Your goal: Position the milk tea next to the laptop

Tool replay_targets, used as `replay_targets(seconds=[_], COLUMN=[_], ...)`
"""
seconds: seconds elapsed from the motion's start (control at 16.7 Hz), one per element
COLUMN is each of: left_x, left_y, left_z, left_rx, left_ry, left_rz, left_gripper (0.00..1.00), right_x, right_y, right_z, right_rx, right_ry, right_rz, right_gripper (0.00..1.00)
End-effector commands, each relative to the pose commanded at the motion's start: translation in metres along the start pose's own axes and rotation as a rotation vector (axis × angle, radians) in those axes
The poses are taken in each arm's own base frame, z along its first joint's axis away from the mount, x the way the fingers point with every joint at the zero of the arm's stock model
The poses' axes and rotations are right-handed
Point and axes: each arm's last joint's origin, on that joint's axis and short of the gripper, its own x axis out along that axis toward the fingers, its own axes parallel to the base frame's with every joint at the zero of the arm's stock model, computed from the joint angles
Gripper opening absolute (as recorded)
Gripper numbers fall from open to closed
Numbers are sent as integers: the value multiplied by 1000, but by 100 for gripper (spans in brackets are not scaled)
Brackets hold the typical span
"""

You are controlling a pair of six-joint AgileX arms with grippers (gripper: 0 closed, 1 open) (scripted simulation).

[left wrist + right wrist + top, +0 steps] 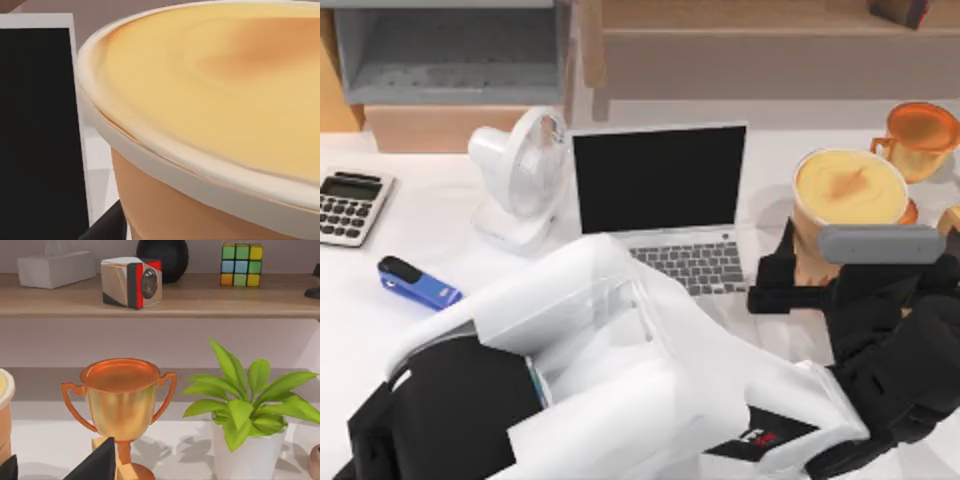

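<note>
Left arm, white-and-black, spans the desk (380, 290); its end effector (790, 275) clasps the round tan-brown milk tea cup (848, 190), right of the open silver-grey laptop (660, 190), before the orange trophy (120, 400).

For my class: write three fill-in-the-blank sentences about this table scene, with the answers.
The left hand is at the milk tea, to the ___ of the laptop. The orange ___ stands behind the milk tea. The calculator lies at the table's ___ edge.
Missing: right; trophy; left.
</note>
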Motion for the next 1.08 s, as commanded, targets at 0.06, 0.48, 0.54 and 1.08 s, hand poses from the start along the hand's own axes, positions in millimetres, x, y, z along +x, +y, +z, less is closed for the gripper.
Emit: replay_targets(seconds=[0.06, 0.48, 0.54, 1.08], left_x=[0, 0, 0, 0], left_y=[0, 0, 0, 0], left_z=[0, 0, 0, 0], left_rx=[0, 0, 0, 0], left_ry=[0, 0, 0, 0], left_rz=[0, 0, 0, 0], left_gripper=[0, 45, 53, 100], right_x=[0, 0, 0, 0], right_y=[0, 0, 0, 0], right_z=[0, 0, 0, 0], right_rx=[0, 0, 0, 0], right_ry=[0, 0, 0, 0], right_rz=[0, 0, 0, 0], right_gripper=[100, 100, 100, 100])
